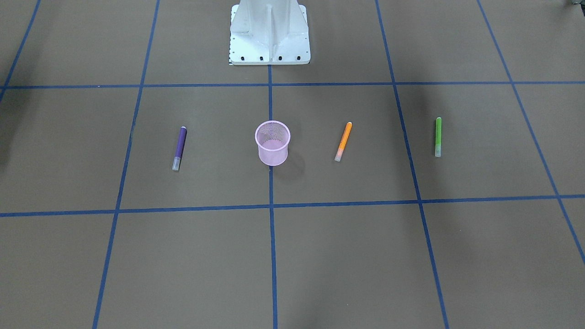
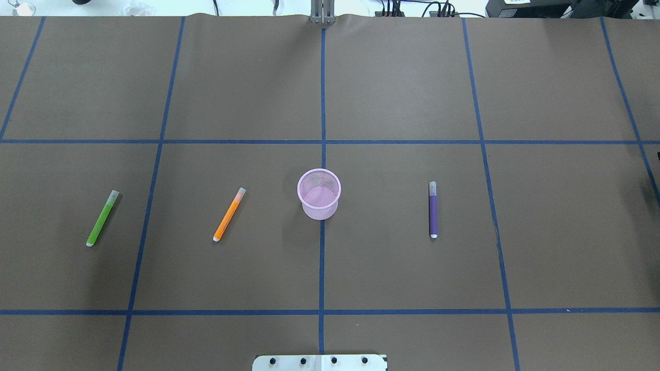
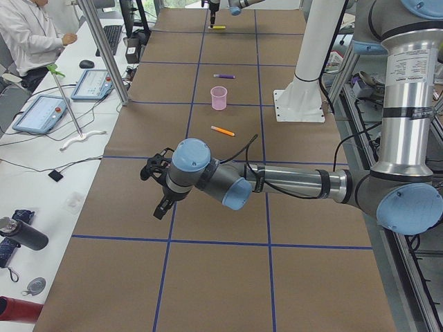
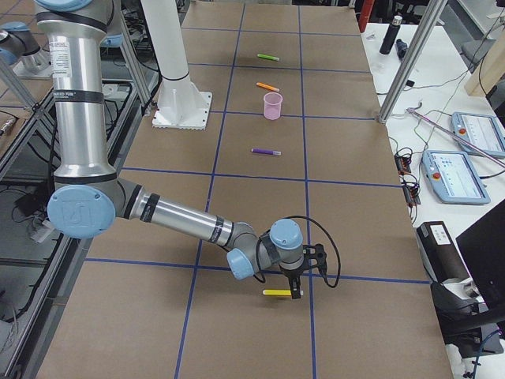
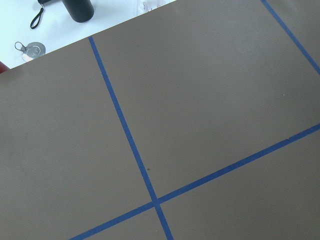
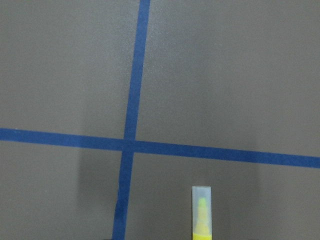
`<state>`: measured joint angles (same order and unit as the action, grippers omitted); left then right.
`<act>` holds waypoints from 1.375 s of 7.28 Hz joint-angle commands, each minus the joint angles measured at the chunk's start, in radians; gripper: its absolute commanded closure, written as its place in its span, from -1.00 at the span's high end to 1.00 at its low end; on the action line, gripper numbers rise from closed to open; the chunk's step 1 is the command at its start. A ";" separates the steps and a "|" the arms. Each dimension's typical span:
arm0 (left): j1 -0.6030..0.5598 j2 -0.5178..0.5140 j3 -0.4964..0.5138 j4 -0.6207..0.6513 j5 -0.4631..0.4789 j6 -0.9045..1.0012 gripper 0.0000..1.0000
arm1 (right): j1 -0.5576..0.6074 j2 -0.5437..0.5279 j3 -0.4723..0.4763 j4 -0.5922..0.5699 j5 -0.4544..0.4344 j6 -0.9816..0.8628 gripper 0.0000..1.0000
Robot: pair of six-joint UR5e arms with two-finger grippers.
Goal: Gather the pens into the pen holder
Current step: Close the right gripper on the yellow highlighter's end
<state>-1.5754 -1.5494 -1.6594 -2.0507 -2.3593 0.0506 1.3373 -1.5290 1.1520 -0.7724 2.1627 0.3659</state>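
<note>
four slim capped pens, purple (image 2: 433, 209), orange (image 2: 229, 215), green (image 2: 102, 218), yellow (image 4: 277, 292), and one pink wire-mesh round cup (image 1: 273, 157) lay widely spaced on brown mat (image 2: 402, 257), off its edges; left gripper was open and right gripper was open, whether it was closing was unclear.

Brown table (image 2: 232, 77) gridded with blue tape (image 2: 322, 257); white side desk (image 3: 41, 159), tablets (image 3: 41, 112), aluminium post (image 3: 103, 48)

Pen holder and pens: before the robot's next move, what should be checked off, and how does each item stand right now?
1. Pen holder upright, mouth up: ok.
2. Holder has room, nothing inside: ok.
3. Purple pen, orange pen and green pen lying flat, well apart: ok.
4. Yellow pen firmly held by right gripper: not ok.
5. Left gripper empty and open: ok.
6. All pens in the holder: not ok.
</note>
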 commanded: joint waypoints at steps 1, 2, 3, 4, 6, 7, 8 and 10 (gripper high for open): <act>0.000 0.000 0.003 -0.009 0.000 0.000 0.99 | -0.001 0.017 -0.032 0.007 0.002 0.002 0.39; 0.000 0.000 0.003 -0.008 0.000 0.000 0.99 | -0.001 0.017 -0.047 0.013 0.002 0.002 0.23; 0.000 0.002 0.003 -0.009 0.000 0.000 0.99 | -0.001 0.015 -0.052 0.015 -0.003 0.002 0.17; 0.000 0.000 0.003 -0.009 0.000 0.000 0.99 | -0.001 0.012 -0.055 0.015 -0.003 0.002 0.13; 0.000 0.000 0.006 -0.009 0.000 0.000 0.99 | -0.001 0.012 -0.080 0.035 -0.004 0.004 0.10; 0.000 0.000 0.006 -0.009 0.000 0.000 0.99 | -0.001 0.010 -0.081 0.035 -0.004 0.005 0.03; 0.000 0.000 0.006 -0.009 0.000 0.000 0.99 | -0.001 0.007 -0.081 0.035 -0.004 0.005 -0.02; 0.000 0.002 0.006 -0.009 0.000 0.000 0.99 | 0.000 0.007 -0.081 0.035 -0.004 0.022 -0.27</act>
<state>-1.5754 -1.5485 -1.6537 -2.0601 -2.3593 0.0506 1.3363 -1.5211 1.0711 -0.7380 2.1583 0.3756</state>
